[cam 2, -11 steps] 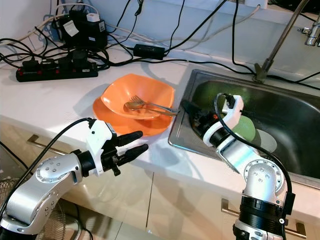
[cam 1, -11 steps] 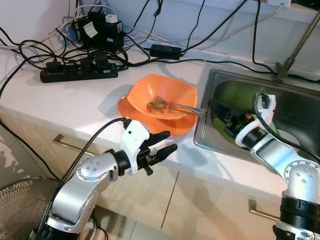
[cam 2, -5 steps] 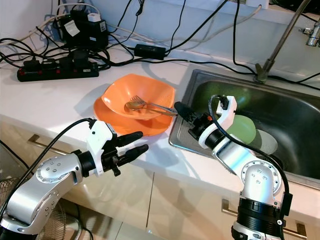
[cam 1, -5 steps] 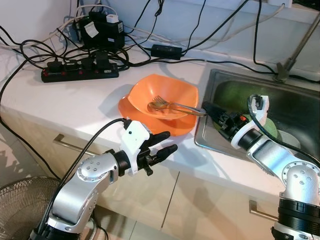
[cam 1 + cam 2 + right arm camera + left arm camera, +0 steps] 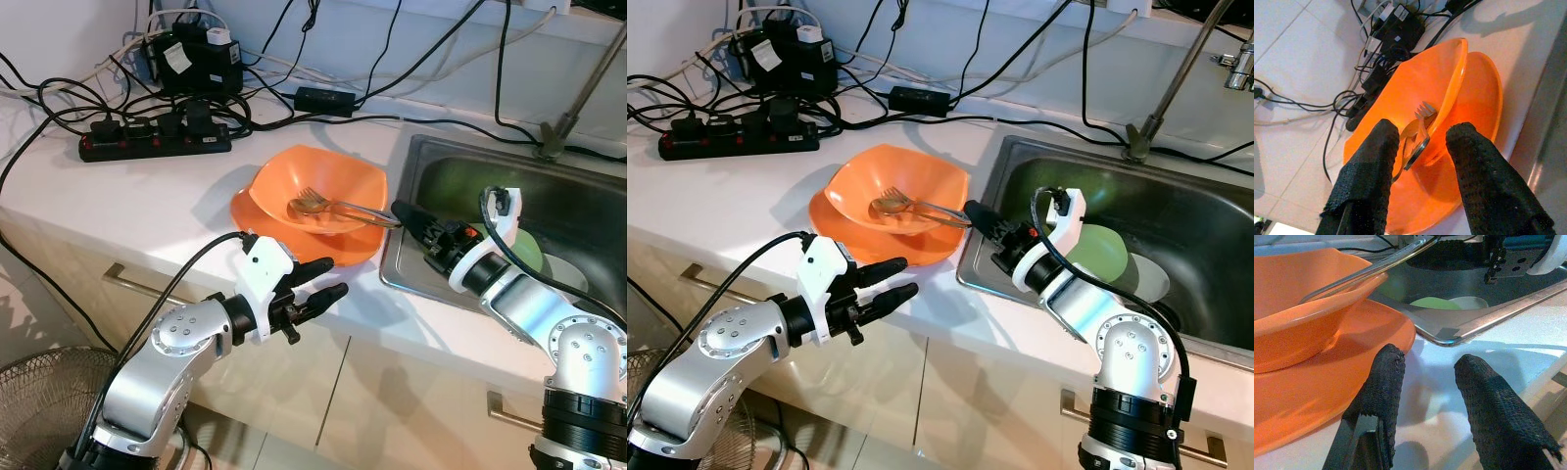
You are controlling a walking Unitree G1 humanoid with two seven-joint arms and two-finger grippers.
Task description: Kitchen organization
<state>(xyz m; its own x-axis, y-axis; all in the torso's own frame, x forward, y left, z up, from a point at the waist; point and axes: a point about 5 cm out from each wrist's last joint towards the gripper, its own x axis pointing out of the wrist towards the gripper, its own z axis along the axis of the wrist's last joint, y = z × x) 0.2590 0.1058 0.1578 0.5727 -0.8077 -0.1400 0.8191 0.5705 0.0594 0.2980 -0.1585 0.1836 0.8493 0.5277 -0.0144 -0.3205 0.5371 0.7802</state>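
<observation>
An orange bowl [image 5: 323, 181] sits on an orange plate [image 5: 348, 247] on the white counter, next to the sink. A metal fork [image 5: 312, 201] and a spoon lie in the bowl, their handles sticking out over the rim toward the sink. My right gripper [image 5: 400, 211] reaches from the sink side, open, its fingertips at the handle ends. The right wrist view looks between both fingers [image 5: 1369, 166] at the fork [image 5: 1422, 111]. My left gripper [image 5: 330, 278] is open and holds nothing. It hovers at the counter's front edge, just before the plate [image 5: 1352, 362].
The steel sink [image 5: 421, 157] holds a green dish [image 5: 526, 245] and a white one [image 5: 566, 276]. A faucet pipe [image 5: 578, 93] rises behind it. A power strip [image 5: 157, 142] and tangled cables crowd the back left of the counter. A fan [image 5: 29, 401] stands on the floor.
My right gripper has moved only slightly leftward, by the cutlery handles. The left arm has stayed put.
</observation>
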